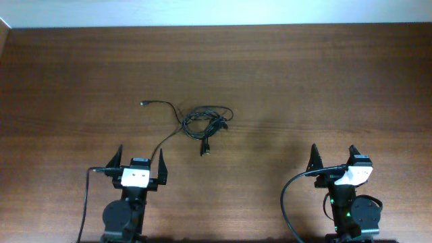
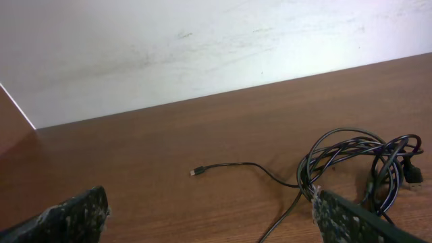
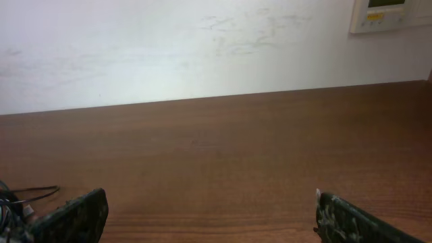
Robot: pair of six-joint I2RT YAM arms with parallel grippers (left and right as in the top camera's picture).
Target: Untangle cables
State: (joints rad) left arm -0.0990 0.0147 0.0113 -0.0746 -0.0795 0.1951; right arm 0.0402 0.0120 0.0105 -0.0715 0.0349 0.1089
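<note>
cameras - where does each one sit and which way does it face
overhead: above the table, looking straight down at the cables; left end effector and right end effector show at the bottom.
left wrist: on the left arm, facing across the table toward the wall; own fingers in the bottom corners.
right wrist: on the right arm, facing the same wall; own fingers below.
shared: overhead and left wrist both show the cables.

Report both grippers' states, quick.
Left gripper: open, empty; the cables lie ahead, untouched.
Right gripper: open, empty.
</note>
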